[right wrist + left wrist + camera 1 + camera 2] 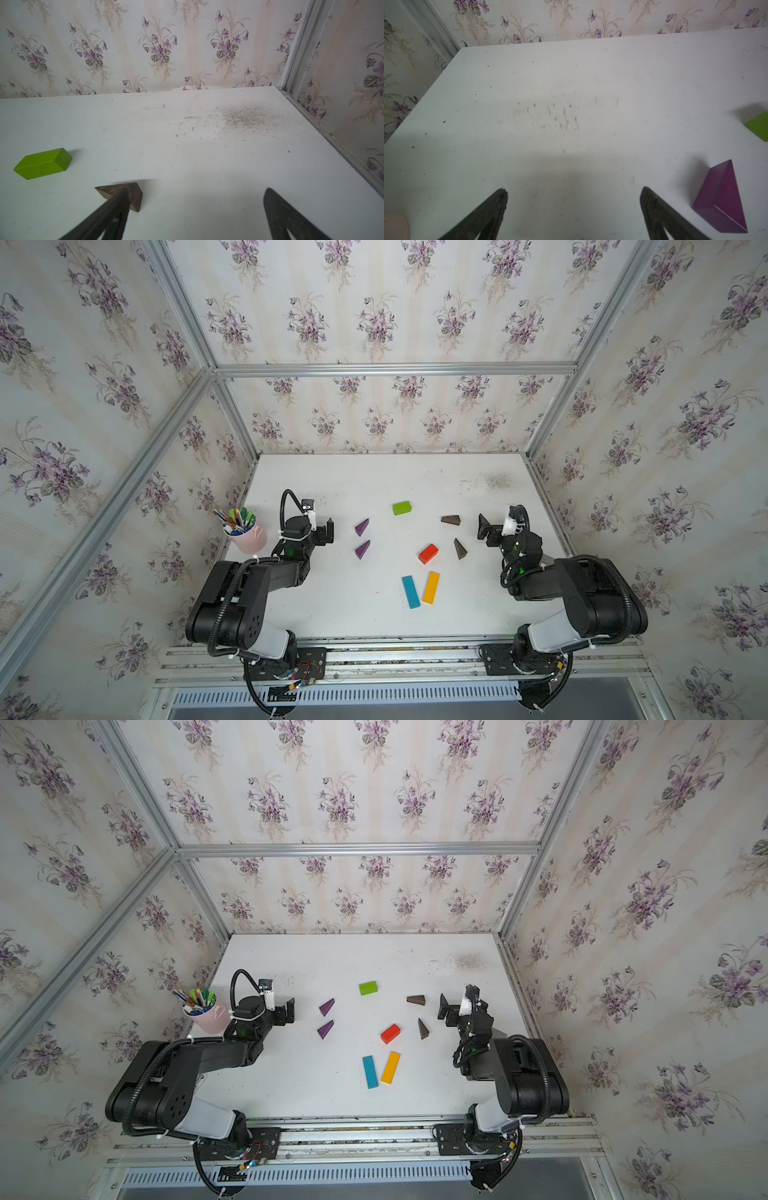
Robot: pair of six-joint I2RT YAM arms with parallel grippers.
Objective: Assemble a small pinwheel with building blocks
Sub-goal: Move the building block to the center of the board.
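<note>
Nothing is joined yet; every piece lies loose on the counter (374,477). At nine o'clock our left hand (327,533) hangs spread and empty beside two purple wedges (362,526). We see the green block (402,508) at twelve, red block (428,553) central, blue bar (411,592) and orange bar (431,588) at six, brown wedges (451,520) at three beside our spread, empty right hand (482,529).

No text, label, brand or number can be read in any view. The pink cup (249,541) carries a faint pale mark on its side in both top views, too small to make out as writing.
</note>
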